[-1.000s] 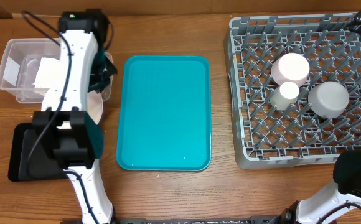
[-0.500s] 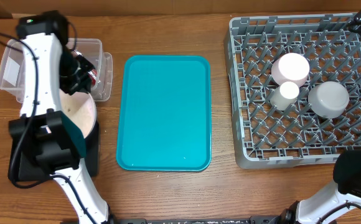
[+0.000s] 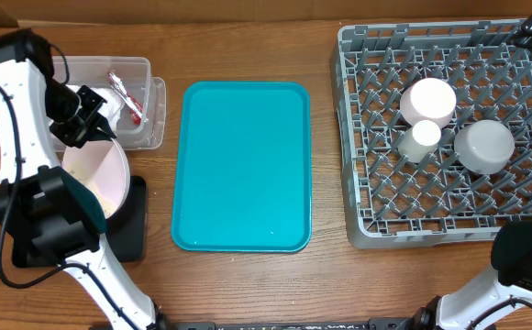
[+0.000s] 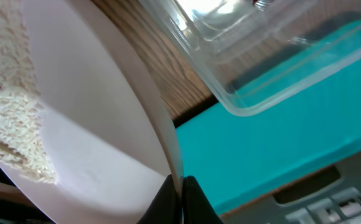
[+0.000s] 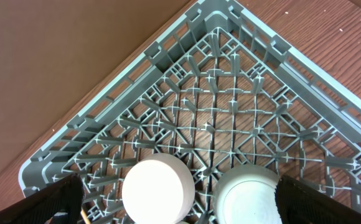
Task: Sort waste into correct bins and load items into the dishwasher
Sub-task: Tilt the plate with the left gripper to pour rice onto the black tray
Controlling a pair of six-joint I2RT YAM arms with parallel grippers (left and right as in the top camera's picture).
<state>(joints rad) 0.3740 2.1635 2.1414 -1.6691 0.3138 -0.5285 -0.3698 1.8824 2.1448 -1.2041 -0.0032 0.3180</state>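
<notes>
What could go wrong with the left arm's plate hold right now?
1. The left gripper pinches only the thin rim of the plate; tilted like this, it might slip out.
2. The rice sits near the plate's edge and could fall on the table rather than into the black tray.
3. The plate is close to the clear tub and may knock it.

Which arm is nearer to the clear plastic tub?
Left. The left fingers grip the rim of the plate right beside the tub; the right fingers hang open over the far corner of the rack, across the table.
</notes>
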